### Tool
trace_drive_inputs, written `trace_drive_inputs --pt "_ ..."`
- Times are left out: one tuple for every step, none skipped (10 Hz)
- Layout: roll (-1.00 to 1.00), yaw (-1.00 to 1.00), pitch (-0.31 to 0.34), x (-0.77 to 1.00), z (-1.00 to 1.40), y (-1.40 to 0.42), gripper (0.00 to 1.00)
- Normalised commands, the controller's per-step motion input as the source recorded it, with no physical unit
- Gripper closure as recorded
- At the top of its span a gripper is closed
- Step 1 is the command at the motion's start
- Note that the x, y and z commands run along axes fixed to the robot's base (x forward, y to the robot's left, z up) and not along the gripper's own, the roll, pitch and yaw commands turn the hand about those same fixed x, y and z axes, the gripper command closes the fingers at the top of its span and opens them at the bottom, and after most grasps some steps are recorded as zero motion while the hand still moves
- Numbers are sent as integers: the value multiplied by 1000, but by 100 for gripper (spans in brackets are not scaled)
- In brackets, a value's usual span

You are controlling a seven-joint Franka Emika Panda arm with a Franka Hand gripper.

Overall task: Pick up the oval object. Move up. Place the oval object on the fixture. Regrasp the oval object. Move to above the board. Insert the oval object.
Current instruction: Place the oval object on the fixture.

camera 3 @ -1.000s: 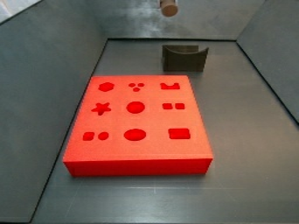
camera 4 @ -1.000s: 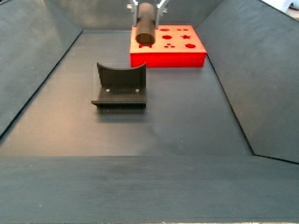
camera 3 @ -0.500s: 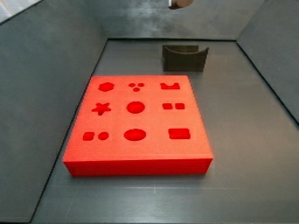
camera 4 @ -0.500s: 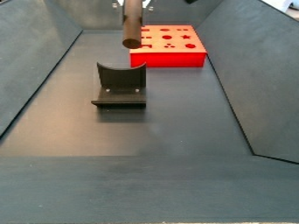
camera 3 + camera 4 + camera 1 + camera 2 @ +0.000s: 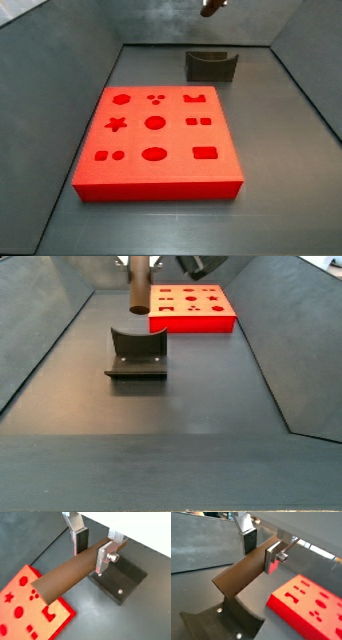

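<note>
In both wrist views I see my gripper (image 5: pixel 93 546) (image 5: pixel 261 548) clamped on the brown oval object (image 5: pixel 70 570) (image 5: pixel 241 574), above the fixture (image 5: pixel 122 581) (image 5: pixel 218 623) and red board (image 5: pixel 27 607) (image 5: pixel 310 610). In a side view the oval object (image 5: pixel 139 284) hangs above the fixture (image 5: pixel 136 354), board (image 5: pixel 193 308) behind. In a side view only its tip (image 5: pixel 213 6) shows, above fixture (image 5: pixel 211 66) and board (image 5: pixel 156 140).

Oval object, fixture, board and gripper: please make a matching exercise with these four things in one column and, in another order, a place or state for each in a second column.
Things:
1. oval object
2. fixture
3. board
4. gripper

Places or states:
A. lies flat on the floor, its shaped holes all empty
B. stands on the floor, its notch empty
C. hangs in the air above the floor, a brown peg
D. its fingers are shut on the peg

Pairs: 1-C, 2-B, 3-A, 4-D
</note>
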Motion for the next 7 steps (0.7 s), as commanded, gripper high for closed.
trace_drive_inputs --pt "-693 -142 117 142 -21 49 100" --pt "-471 -140 79 75 -18 51 100" --pt "-303 -137 49 60 -12 43 100" --pt "-1000 -93 215 126 -1000 130 100" --pt "-1000 -110 201 134 -1000 138 100" --pt "-974 -146 223 148 -1000 139 100" --pt "-826 -168 205 164 -1000 135 100"
